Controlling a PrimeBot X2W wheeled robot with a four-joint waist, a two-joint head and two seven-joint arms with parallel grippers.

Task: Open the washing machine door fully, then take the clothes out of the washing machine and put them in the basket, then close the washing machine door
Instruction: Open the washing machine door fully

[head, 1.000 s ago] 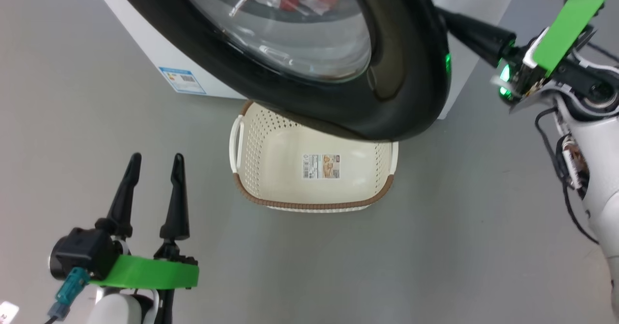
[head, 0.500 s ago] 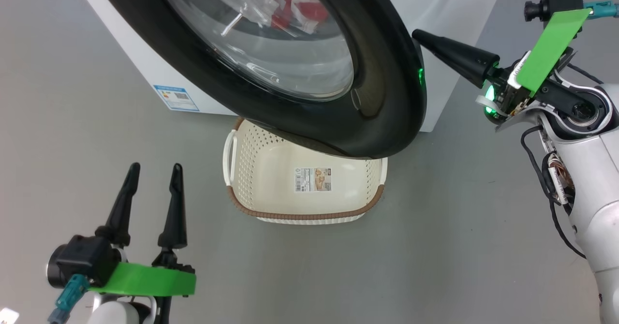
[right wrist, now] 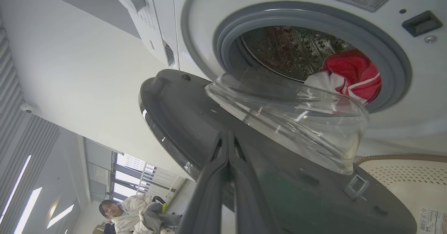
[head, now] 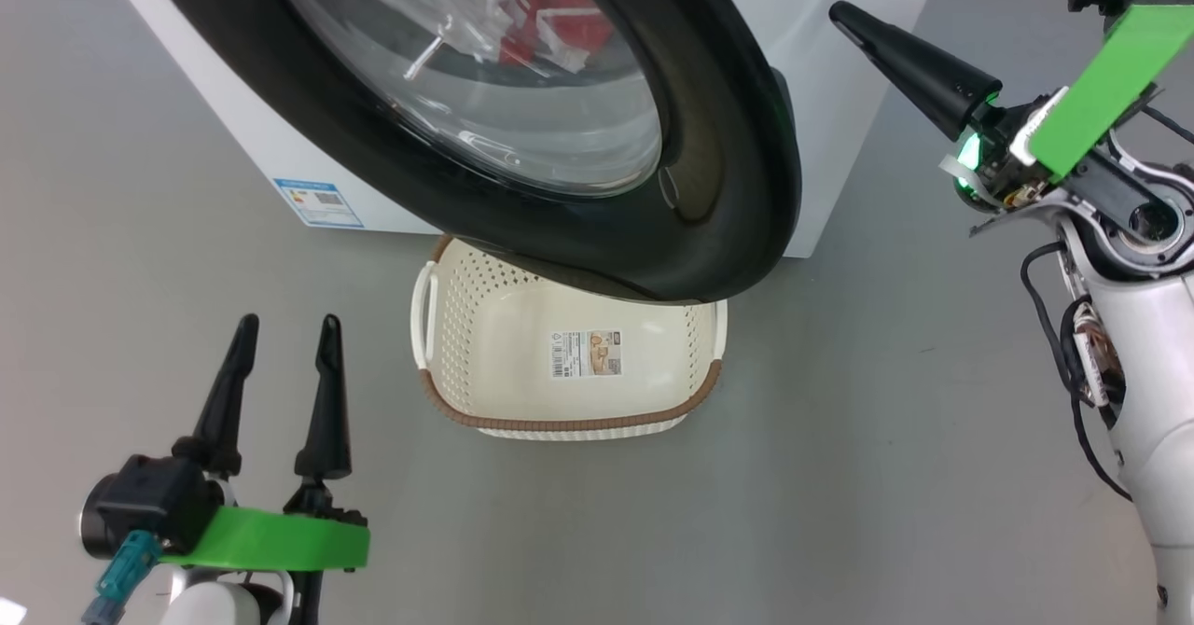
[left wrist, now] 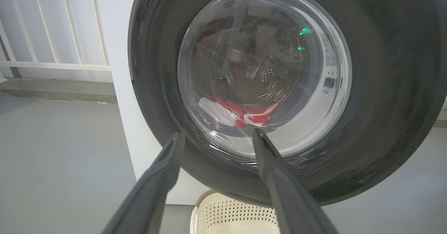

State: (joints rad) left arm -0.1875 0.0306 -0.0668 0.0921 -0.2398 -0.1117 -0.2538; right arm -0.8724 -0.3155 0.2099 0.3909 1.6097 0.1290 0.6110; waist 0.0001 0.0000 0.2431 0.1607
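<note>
the washing machine door (head: 728, 187) stands partly open, its black ring and bulging glass hanging over the far end of the basket (head: 560, 424). the basket sits on the grey floor (head: 886, 420) just in front of the washing machine (head: 821, 93) and holds nothing but the paper label at its bottom.

the clothes (head: 522, 42) lie inside the drum – red and white, seen through the glass from the head view. in the right wrist view they (right wrist: 352, 71) bulge at the grey gasket behind the door's clear bowl.

the left hand (head: 287, 324) hovers low at the robot's left, well apart from the basket, its two fingers spread and holding nothing. its own camera looks between them at the door's outer face (left wrist: 384, 87).

the right hand (head: 837, 11) is raised at the machine's right side, fingers pressed together with nothing between them. its tip points at the white front, near the door's free edge but apart from it. in the right wrist view those fingers (right wrist: 228, 134) point along the door's inner side (right wrist: 195, 122).

a person (right wrist: 129, 213) sits far off in the background of that view.
</note>
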